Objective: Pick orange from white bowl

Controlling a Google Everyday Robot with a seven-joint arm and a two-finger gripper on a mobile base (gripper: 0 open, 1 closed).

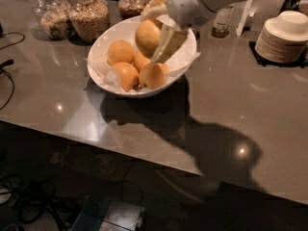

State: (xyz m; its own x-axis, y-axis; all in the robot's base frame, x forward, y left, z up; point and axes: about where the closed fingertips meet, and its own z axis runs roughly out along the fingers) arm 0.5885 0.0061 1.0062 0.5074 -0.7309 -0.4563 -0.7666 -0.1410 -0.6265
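The white bowl [97, 57] stands on the grey counter, lined with crumpled white paper. The orange [146, 36] is at the back of the bowl, above the others. My gripper [153, 32] reaches down from the upper right and is shut on the orange, with one finger [166, 42] on its right side and the other at its upper left. Several smaller oranges lie lower in the bowl, among them one at the left [120, 52], one at the front left [126, 76] and one at the front [153, 75].
Three glass jars of grains [90, 16] stand behind the bowl at the left. A stack of small white dishes [284, 37] is at the right rear, with a bottle [221, 25] nearby. The counter's front edge [144, 153] runs diagonally. Cables lie on the floor at the lower left.
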